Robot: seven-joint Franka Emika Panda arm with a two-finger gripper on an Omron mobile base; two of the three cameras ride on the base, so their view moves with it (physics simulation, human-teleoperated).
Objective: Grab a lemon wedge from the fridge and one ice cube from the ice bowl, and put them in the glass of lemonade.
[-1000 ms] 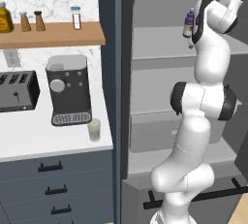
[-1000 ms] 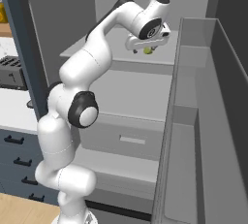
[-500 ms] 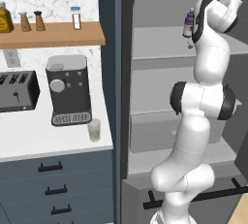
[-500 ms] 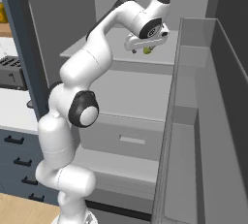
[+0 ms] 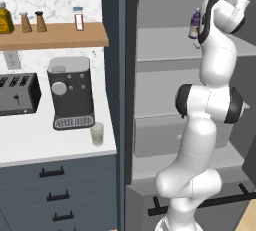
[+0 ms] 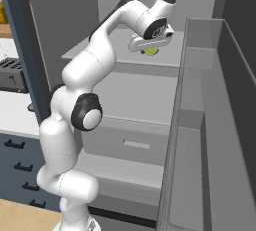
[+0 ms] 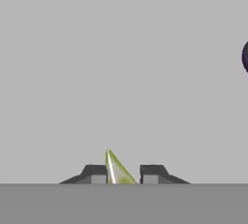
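hand view has the two dark fingertips [image 7: 95, 173] standing close on either side of the wedge [image 7: 116, 170], a thin yellow-green sliver with its point up, so the gripper [image 7: 123, 174] looks clenched on the wedge or very nearly so; whether both pads truly press it i cannot tell. in the right base view the gripper [image 6: 148, 49] is down on the upper shelf [image 6: 120, 55] of the open fridge [image 6: 65, 30], with a dab of yellow-green [image 6: 149, 51] under it. the glass [image 5: 97, 134] waits on the counter [image 5: 45, 147] in front of the coffee machine [image 5: 71, 92], at the counter's end right next to the fridge. i judge the wedge very light, soft and wet, likely slippery on the cut faces and firmer along the rind; the best hold would be across the thick middle, rind against one pad, with a gentle squeeze, since a hard pinch near the thin tip could squirt it out or crush it. a small purple bottle [image 5: 194, 23] stands on the same shelf.
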